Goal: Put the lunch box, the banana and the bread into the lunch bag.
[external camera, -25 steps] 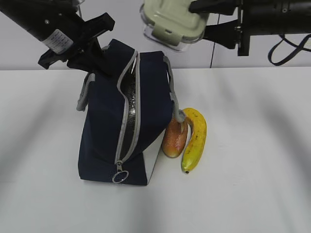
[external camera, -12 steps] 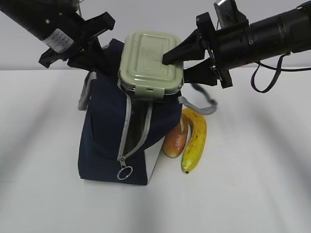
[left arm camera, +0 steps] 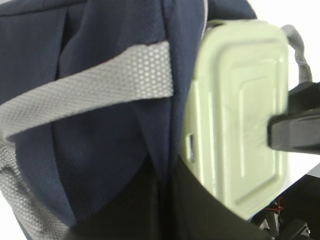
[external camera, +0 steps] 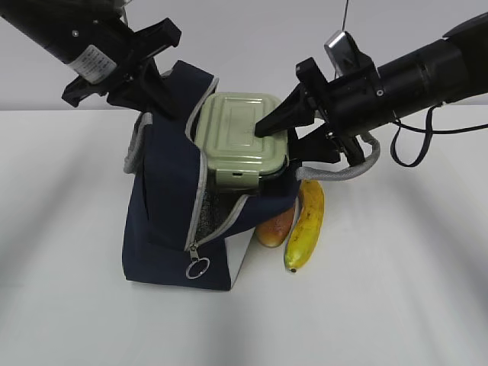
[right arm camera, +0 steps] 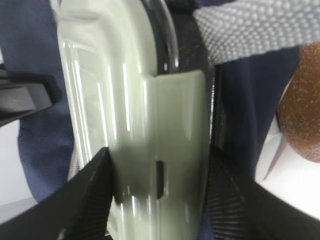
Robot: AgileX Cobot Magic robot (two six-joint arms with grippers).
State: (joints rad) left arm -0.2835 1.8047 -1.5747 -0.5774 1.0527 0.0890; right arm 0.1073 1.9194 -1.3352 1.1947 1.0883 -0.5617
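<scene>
Clamped over one short end, lid to base, right gripper [external camera: 284, 141] jaws hold the sage-green-lidded clear plastic lunch box [external camera: 242, 137] — rigid, smooth, likely slippery — half sunk in the navy fabric lunch bag's [external camera: 168, 206] mouth. Left gripper [external camera: 156, 84], closed, pinches the floppy rim — keeping it open.

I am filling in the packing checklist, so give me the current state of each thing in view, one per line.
lunch bag: upright, unzipped, mouth held open
lunch box: lid clipped on, tilted, partly into the bag's mouth
banana: lying on the table beside the bag, not packed
bread: on the table between bag and banana, not packed
left claw: shut on the bag's rim
right claw: gripping the lunch box
</scene>
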